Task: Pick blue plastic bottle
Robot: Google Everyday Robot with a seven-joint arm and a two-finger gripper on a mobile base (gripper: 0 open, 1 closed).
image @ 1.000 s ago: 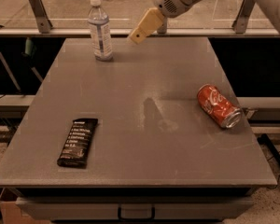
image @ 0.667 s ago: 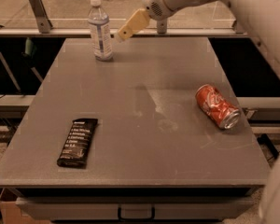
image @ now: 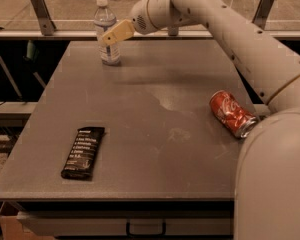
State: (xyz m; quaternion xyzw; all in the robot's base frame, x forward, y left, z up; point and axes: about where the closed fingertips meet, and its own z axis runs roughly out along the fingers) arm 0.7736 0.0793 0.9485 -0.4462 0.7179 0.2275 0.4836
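The blue plastic bottle [image: 106, 30] stands upright at the far left of the grey table [image: 140, 119]. It is clear, with a white cap and a pale label. My gripper [image: 113, 34] reaches in from the right on a long white arm. Its tan fingers [image: 117, 32] lie across the front of the bottle at mid height, overlapping its right side. Whether they touch the bottle does not show.
A red soda can [image: 233, 114] lies on its side near the table's right edge. A black snack bar [image: 83, 152] lies at the front left. A metal rail with posts [image: 39, 4] runs behind the table. My arm's large white shoulder fills the lower right.
My gripper has moved left from beside the bottle to in front of it. The arm now reaches further across the view. The bottle, can and bar have not moved.
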